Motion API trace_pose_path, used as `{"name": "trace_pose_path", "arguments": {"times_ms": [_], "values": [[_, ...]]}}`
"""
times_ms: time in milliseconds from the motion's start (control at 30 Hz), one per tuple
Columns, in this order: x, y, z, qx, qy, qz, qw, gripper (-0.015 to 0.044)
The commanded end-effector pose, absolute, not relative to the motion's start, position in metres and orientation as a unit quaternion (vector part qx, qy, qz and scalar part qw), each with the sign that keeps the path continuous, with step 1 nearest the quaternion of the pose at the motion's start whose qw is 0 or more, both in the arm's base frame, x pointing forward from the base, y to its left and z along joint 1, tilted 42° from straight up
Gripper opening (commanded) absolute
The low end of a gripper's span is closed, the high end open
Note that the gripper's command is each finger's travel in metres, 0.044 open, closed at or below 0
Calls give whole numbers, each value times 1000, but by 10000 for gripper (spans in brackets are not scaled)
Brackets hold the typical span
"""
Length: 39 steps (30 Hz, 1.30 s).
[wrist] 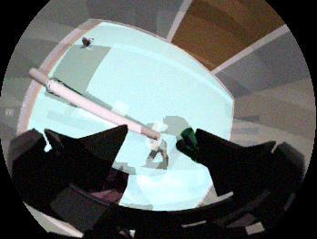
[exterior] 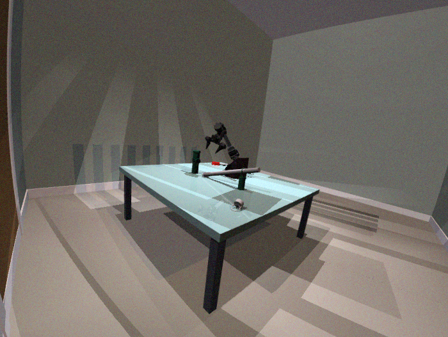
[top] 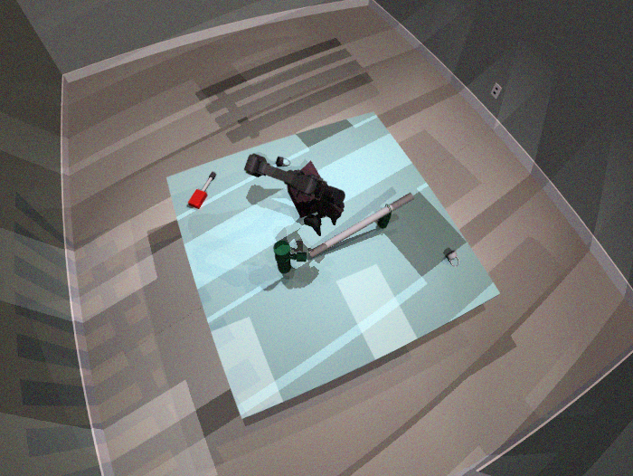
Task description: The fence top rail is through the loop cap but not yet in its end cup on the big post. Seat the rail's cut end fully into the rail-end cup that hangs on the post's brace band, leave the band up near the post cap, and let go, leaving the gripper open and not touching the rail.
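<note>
The big dark green post (top: pixel 282 258) (exterior: pixel 195 163) (wrist: pixel 187 137) stands upright. Its rail-end cup (top: pixel 301 256) sticks out from the band toward the rail. The pale rail (top: pixel 358 225) (exterior: pixel 228 172) (wrist: pixel 96 108) passes through the loop at the short green post (top: pixel 383 220) (exterior: pixel 241 183). The rail's cut end is outside the cup, with a small gap in the top view, and looks lower than the cup in the exterior view. My gripper (top: pixel 327 228) (exterior: pixel 212 149) (wrist: pixel 162 129) is open and empty, above the table near the cut end, not touching the rail. The cup is not clear in the wrist view.
The arm's base stands behind the rail on the table (top: pixel 316 327) (exterior: pixel 173 180). A red-headed tool (top: pixel 197 197) (exterior: pixel 216 163) lies toward the far left corner. A dark ringed piece (top: pixel 280 161) lies behind the arm. A grey ringed piece (top: pixel 449 253) (exterior: pixel 239 203) (wrist: pixel 86 41) lies beyond the short post.
</note>
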<state>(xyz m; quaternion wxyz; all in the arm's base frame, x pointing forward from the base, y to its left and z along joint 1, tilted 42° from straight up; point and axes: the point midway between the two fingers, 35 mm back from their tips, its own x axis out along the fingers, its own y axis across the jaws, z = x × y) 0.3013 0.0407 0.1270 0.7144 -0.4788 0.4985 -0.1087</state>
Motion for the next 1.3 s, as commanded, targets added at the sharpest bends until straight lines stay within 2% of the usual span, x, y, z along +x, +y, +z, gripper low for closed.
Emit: {"name": "trace_pose_path", "arguments": {"times_ms": [0, 200, 267, 633, 900, 1267], "values": [[310, 6, 151, -592, 510, -62, 621, 440], [310, -40, 180, -704, 531, -1, 472, 440], [310, -46, 183, -714, 534, 7, 453, 440], [310, -47, 181, -714, 534, 7, 453, 440], [309, -85, 140, -714, 533, 6, 453, 440], [314, -93, 133, -713, 534, 6, 454, 440]]}}
